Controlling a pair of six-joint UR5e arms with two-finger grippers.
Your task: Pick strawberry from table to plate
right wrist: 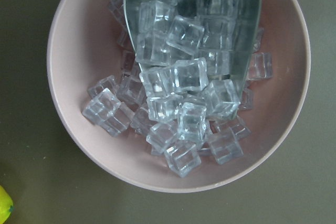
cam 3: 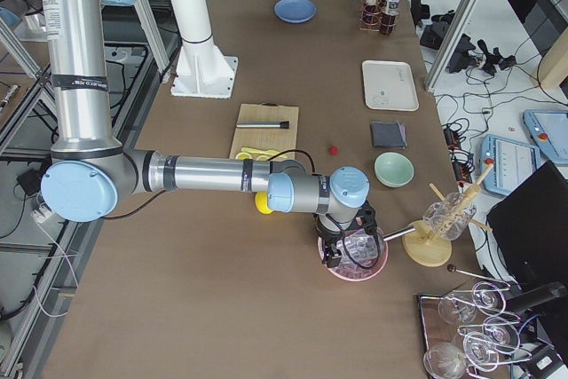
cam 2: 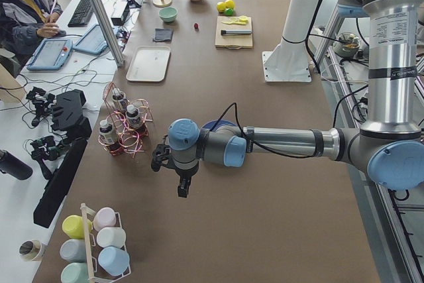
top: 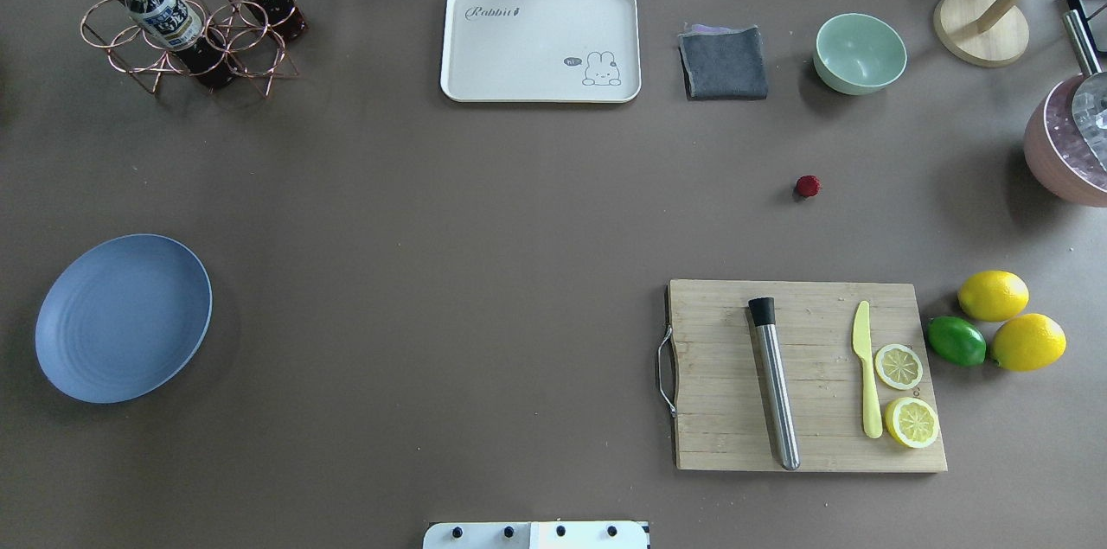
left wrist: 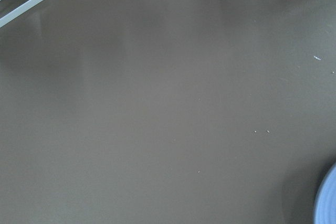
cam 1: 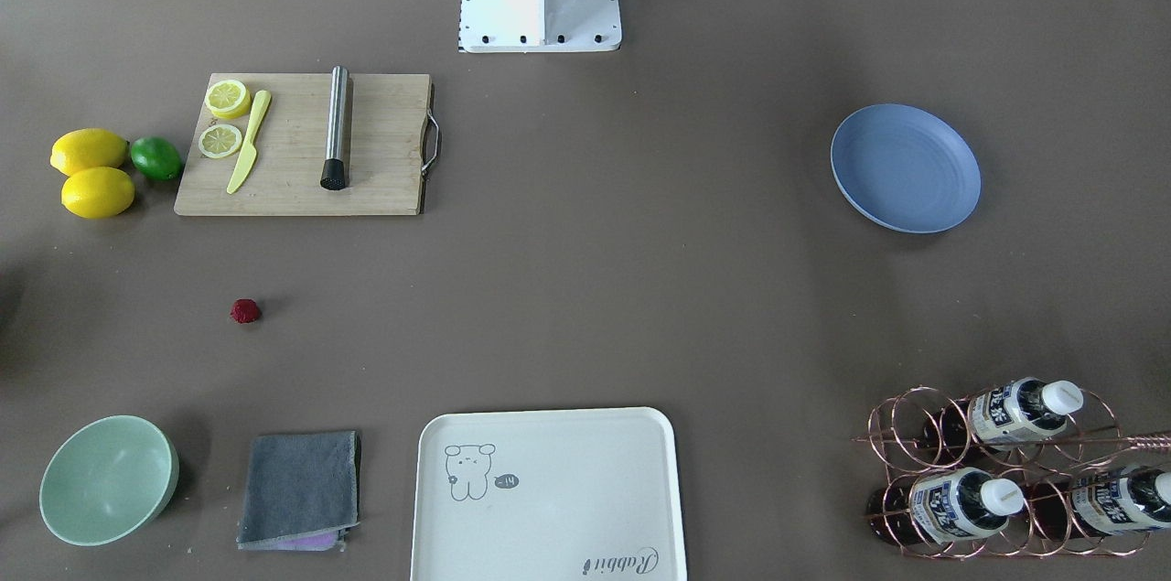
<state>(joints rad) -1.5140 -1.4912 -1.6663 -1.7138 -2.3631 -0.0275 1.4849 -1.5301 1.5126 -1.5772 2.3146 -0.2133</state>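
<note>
I find the strawberry [top: 808, 186] lying alone on the table [top: 484, 229], in the half on the robot's right. It sits on bare surface between the cutting board [top: 718, 359], which is nearer the robot's edge, and the grey cloth [top: 725, 63] and green bowl [top: 860, 54] along the far edge. The plate [top: 123, 317] is well apart from it, near the table's left end, with nothing on it. Neither arm shows in the overhead or front views, so I go by the side cameras. The right gripper [cam 3: 335, 253] hangs above the pink bowl [right wrist: 58, 77] of ice cubes [right wrist: 178, 108] at the table's right end. The left gripper [cam 2: 183, 189] hangs over bare table close by the plate, whose rim just shows at the corner of its wrist view. From these views I cannot tell whether either gripper is spread or closed, and neither wrist camera shows fingers. From the right gripper, the berry lies inward along the table toward its middle, at much the same depth from the robot. I judge the right arm much the nearer for the pick. The berry looks roundish, and I can make out no long axis to line the fingers against.
</note>
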